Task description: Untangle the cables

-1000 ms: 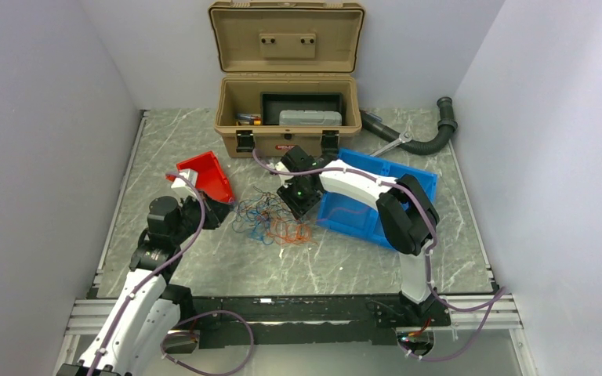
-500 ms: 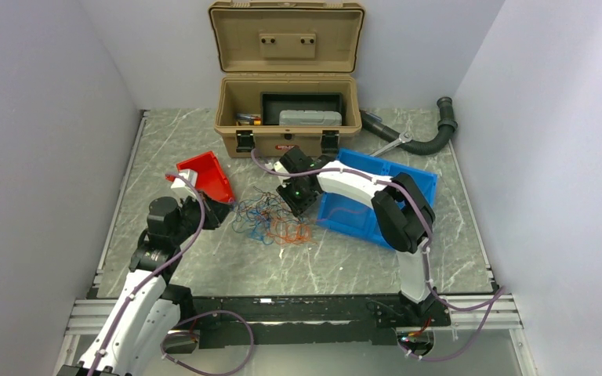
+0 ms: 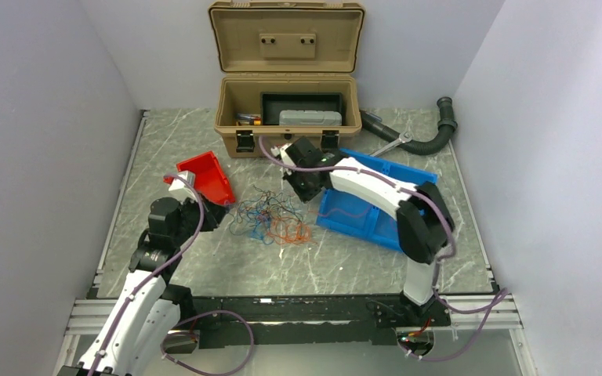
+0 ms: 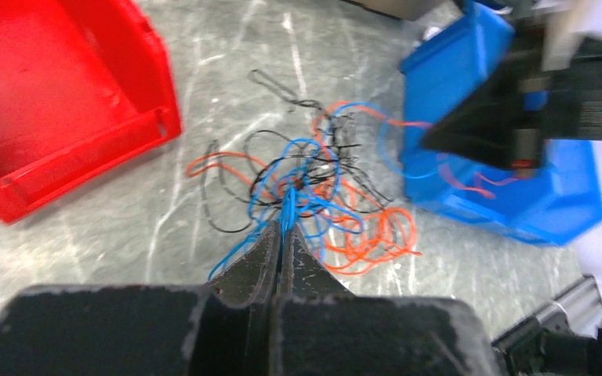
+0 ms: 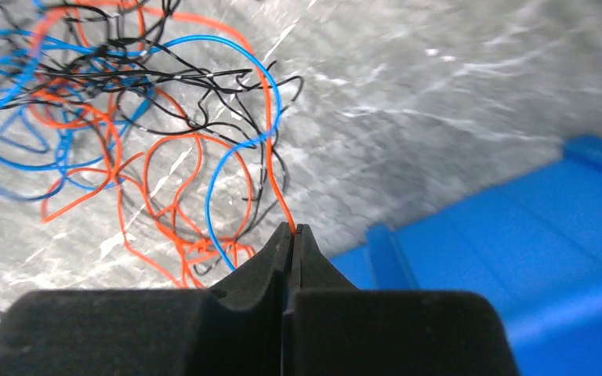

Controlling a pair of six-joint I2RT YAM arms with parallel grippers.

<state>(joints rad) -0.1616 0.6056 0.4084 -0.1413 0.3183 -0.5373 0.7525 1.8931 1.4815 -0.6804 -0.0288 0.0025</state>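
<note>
Marble table: left jaws clamped on blue cable, right jaws clamped on orange cable

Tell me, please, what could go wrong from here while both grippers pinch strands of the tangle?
1. The right gripper pinches the thin orange strand at its fingertips only; a pull could slip it free.
2. The left gripper holds a blue strand running into the middle of the cables; pulling apart may tighten the knot.
3. Loose loops lie beside the blue bin and might snag its rim.
</note>
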